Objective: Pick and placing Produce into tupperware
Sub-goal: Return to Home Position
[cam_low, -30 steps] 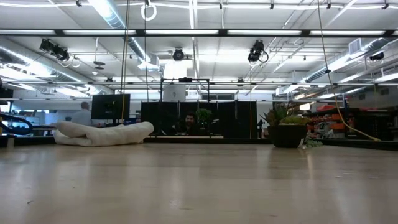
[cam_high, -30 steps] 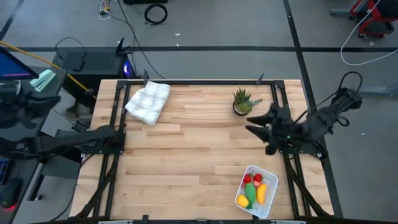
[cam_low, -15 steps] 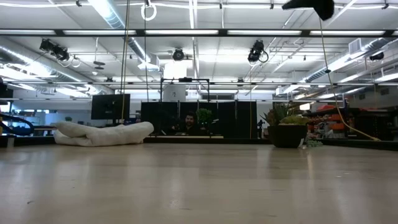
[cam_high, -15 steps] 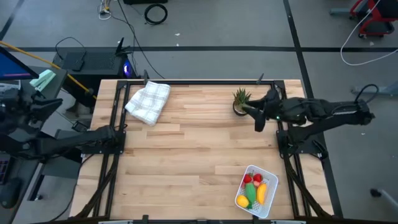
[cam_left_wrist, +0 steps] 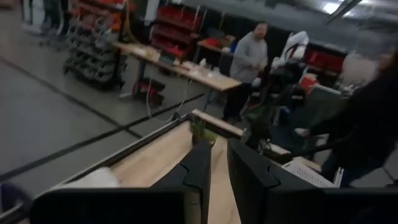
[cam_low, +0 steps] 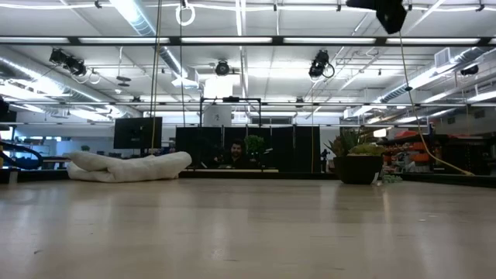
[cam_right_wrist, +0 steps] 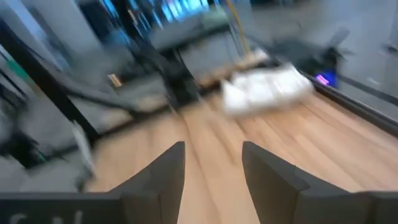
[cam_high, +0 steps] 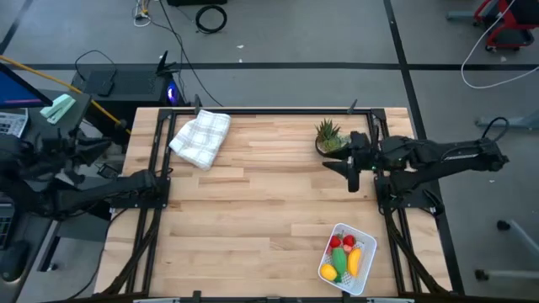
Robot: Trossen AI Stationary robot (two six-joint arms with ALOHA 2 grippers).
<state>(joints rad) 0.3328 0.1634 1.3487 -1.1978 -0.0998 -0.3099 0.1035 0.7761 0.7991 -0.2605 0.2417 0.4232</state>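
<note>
The white tupperware (cam_high: 364,239) sits near the table's near right corner. The produce lies in it: red pieces (cam_high: 341,242), a green piece (cam_high: 340,261), a yellow banana (cam_high: 354,261) and a yellow-orange piece (cam_high: 328,272). My right gripper (cam_high: 349,165) hangs open and empty above the table beside the potted plant, well far of the tupperware; the low view shows only part of it at the top edge. My left gripper (cam_left_wrist: 219,163) waits off the table's left side, fingers almost together, holding nothing.
A small green potted plant (cam_high: 328,136) stands by the far right edge, close to my right gripper. A white checked cloth (cam_high: 201,137) lies bunched at the far left. Black frame rails (cam_high: 157,181) run along both table sides. Bare wood (cam_high: 253,210) fills the middle.
My right arm, already reaching in over the table's right edge, has lowered a little. Its gripper swung toward the far edge up to the potted plant, then came back a little toward the near edge. The tupperware and produce have stayed put.
</note>
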